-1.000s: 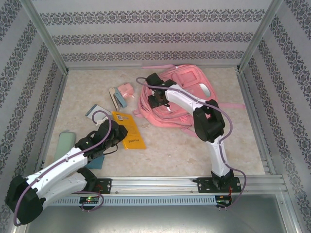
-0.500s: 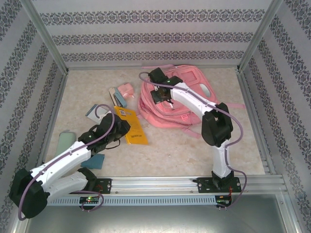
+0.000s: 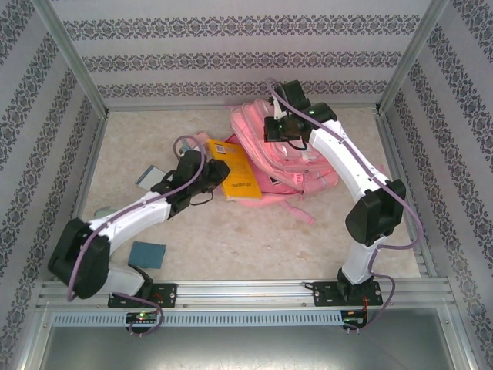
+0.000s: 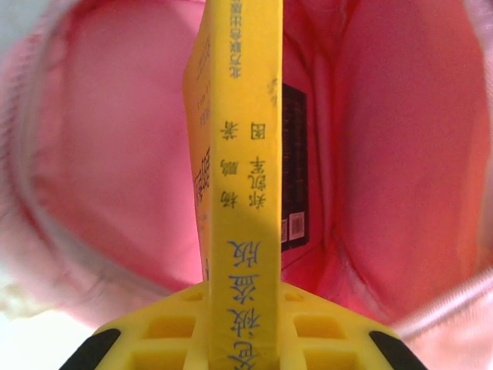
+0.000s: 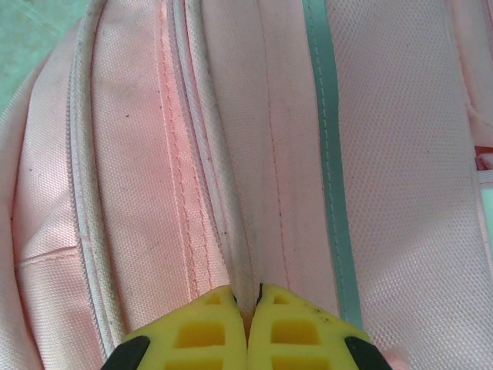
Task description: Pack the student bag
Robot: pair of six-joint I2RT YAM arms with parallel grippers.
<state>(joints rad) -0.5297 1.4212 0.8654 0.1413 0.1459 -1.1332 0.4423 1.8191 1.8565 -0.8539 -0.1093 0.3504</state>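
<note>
I am on the loading step. My left gripper (image 4: 245, 333) is clamped on the spine of the yellow book (image 4: 243, 154), aimed into the open mouth of the student bag (image 3: 266, 166). The bag lies at the back middle of the table (image 3: 254, 247). My right gripper (image 5: 248, 307) is pinched tight on a seam ridge, holding the bag up. Next, I judge, the book needs pushing in before I let go.

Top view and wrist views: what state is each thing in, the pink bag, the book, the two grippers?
student bag: open, a seam pinched by the right gripper.
yellow book: held upright on edge, just at the bag's mouth.
left gripper: shut on the yellow book.
right gripper: shut on the student bag.
blue pad: lying flat on the table, untouched.
</note>
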